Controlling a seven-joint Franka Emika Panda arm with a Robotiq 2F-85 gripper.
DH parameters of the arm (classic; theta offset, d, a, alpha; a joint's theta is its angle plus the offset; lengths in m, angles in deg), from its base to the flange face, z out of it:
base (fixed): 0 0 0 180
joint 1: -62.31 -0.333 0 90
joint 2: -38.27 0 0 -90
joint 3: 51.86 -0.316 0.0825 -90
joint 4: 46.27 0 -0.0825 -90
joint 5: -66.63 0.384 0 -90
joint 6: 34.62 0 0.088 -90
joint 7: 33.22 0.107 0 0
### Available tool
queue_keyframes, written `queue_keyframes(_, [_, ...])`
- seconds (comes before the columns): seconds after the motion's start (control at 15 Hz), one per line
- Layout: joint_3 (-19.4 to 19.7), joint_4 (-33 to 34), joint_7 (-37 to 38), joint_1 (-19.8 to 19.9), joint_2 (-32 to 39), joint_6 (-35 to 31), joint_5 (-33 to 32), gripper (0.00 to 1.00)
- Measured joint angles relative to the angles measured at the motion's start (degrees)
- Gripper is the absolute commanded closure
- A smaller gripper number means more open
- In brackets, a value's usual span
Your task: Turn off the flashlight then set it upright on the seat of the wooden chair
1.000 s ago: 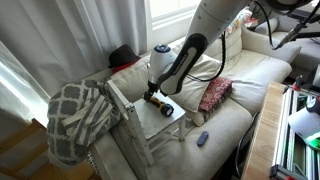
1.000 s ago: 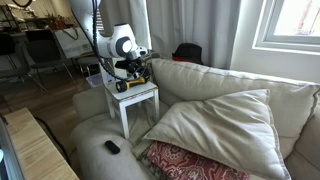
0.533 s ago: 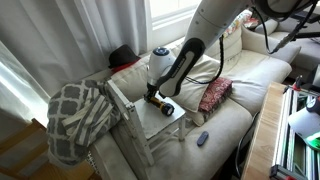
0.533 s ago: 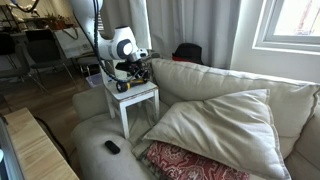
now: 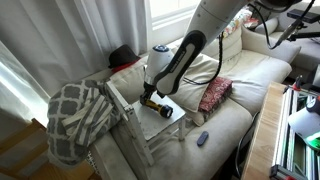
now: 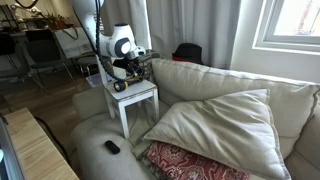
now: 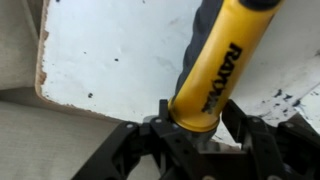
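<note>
Gripper (image 7: 197,128) closed on flashlight (image 7: 215,70) at its yellow body's end, wooden chair (image 7: 110,50) seat right beneath it.

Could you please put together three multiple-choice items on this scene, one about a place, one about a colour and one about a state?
1. Where is the flashlight?
A. On the sofa cushion
B. At the seat of the wooden chair
C. On the floor

2. What colour is the flashlight's body?
A. Red
B. Green
C. Yellow

3. What is the state of the gripper?
A. Shut on the flashlight
B. Open and well clear of it
C. Out of every view

Answers:
1 B: the wrist view shows it over the white seat, and an exterior view shows it there too.
2 C: the barrel in the wrist view is plainly yellow.
3 A: the wrist view shows it clamping the flashlight's end from both sides.
</note>
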Motion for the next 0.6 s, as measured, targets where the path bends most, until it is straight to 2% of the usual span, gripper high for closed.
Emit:
queue_keyframes(0.2, [-8.96,-2.68,-7.78,7.19,-2.84,-2.05,-0.01,0.67])
queue_keyframes(0.27, [-11.64,-4.04,-10.36,9.54,-3.92,-2.43,-0.03,0.17])
queue_keyframes(0.33, [-13.46,-5.44,-12.32,11.36,-4.96,-2.45,-0.04,0.17])
queue_keyframes(0.4, [-14.26,-6.84,-13.53,12.52,-5.88,-2.43,-0.05,0.10])
queue_keyframes(0.47, [-14.42,-8.14,-14.15,13.14,-6.61,-2.42,-0.05,0.03])
queue_keyframes(0.6, [-13.80,-9.93,-14.23,13.18,-7.51,-2.42,-0.04,0.00])
